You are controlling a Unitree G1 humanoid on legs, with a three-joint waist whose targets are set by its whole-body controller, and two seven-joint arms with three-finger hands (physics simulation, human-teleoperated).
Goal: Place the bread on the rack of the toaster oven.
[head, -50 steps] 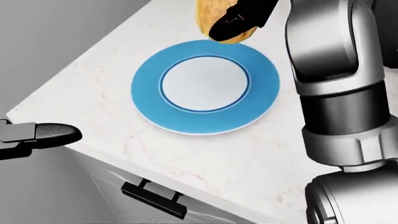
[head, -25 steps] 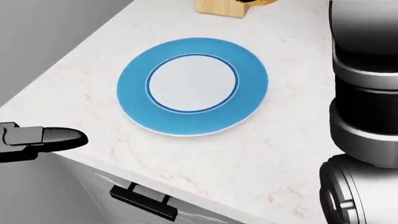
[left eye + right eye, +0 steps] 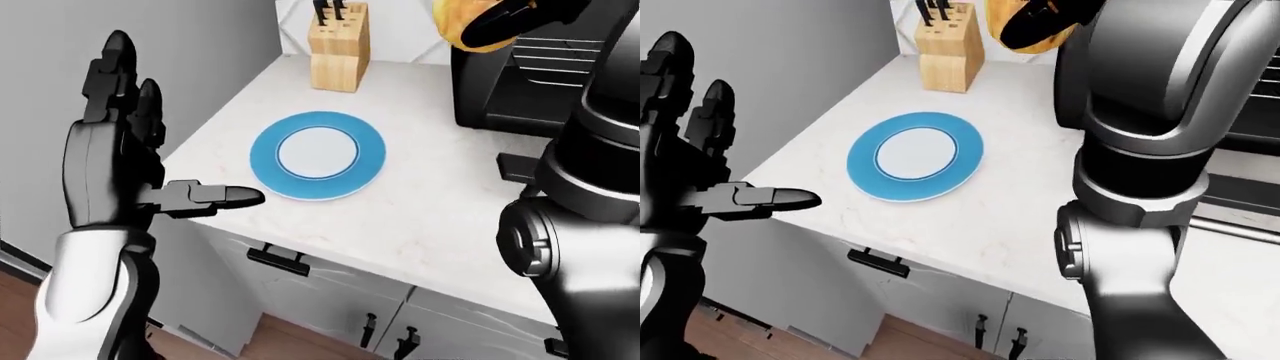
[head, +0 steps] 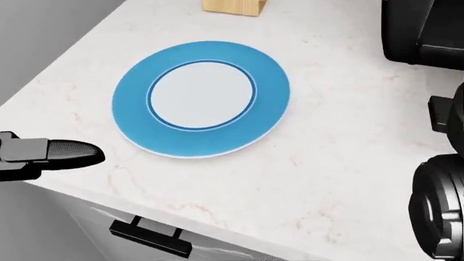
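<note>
No readable labels or writing anywhere. Left hand (image 3: pixel 125 161) is nearest, at left-eye view's left, fingers spread, holding nothing. Blue-rimmed plate (image 4: pixel 202 98) sits bare on the white marble table (image 4: pixel 341 163). Beyond it, a wooden knife block (image 3: pixel 339 47). Right hand (image 3: pixel 515 16) is raised at top right, fingers closed round the bread (image 3: pixel 462 22), golden-yellow and rounded, just beside the black toaster oven (image 3: pixel 520 82).
</note>
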